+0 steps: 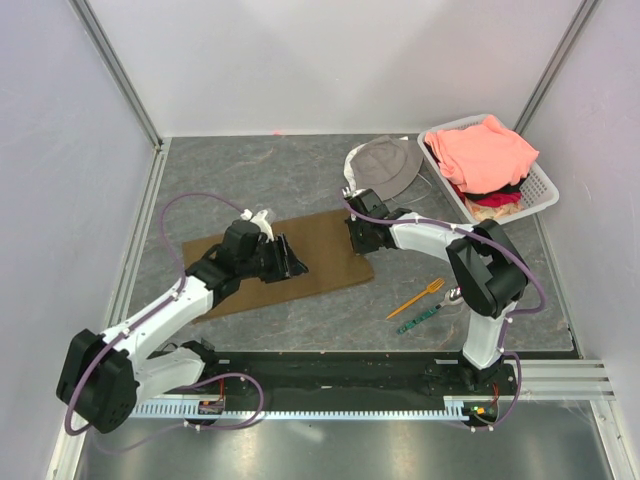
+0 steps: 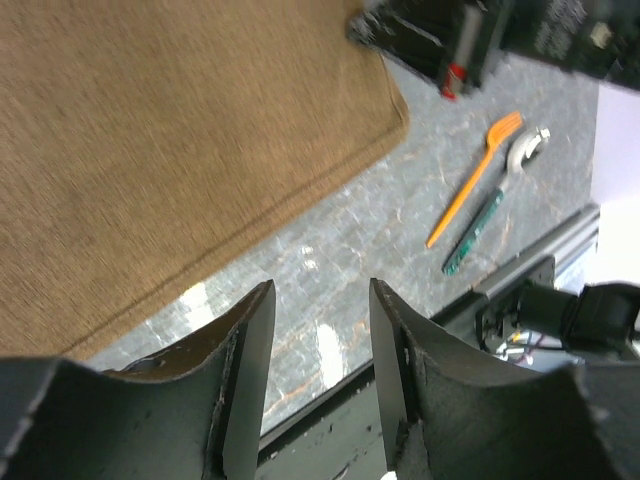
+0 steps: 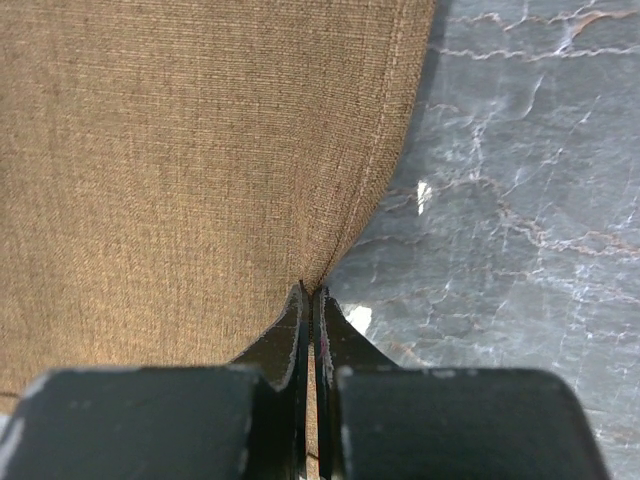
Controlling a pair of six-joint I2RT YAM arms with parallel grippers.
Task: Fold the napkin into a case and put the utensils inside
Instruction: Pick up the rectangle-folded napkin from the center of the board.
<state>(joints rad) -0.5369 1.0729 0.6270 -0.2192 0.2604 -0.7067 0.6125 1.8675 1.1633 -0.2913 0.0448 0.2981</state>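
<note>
The brown napkin (image 1: 325, 250) lies flat on the grey table as a long strip, also seen in the left wrist view (image 2: 180, 150) and the right wrist view (image 3: 200, 150). My right gripper (image 3: 310, 292) is shut on the napkin's right edge, and in the top view it (image 1: 355, 235) sits at the strip's right end. My left gripper (image 2: 320, 290) is open with nothing between its fingers, over the napkin, inside its near hem (image 1: 295, 262). The orange fork (image 1: 417, 298) (image 2: 470, 185) and the green patterned utensil (image 1: 420, 319) (image 2: 480, 225) lie side by side right of the napkin.
A grey bucket hat (image 1: 385, 165) lies at the back. A white basket (image 1: 540, 190) holding salmon-pink clothes (image 1: 490, 150) stands at the back right. The black rail (image 1: 350, 370) runs along the near edge, with walls on the left and right sides.
</note>
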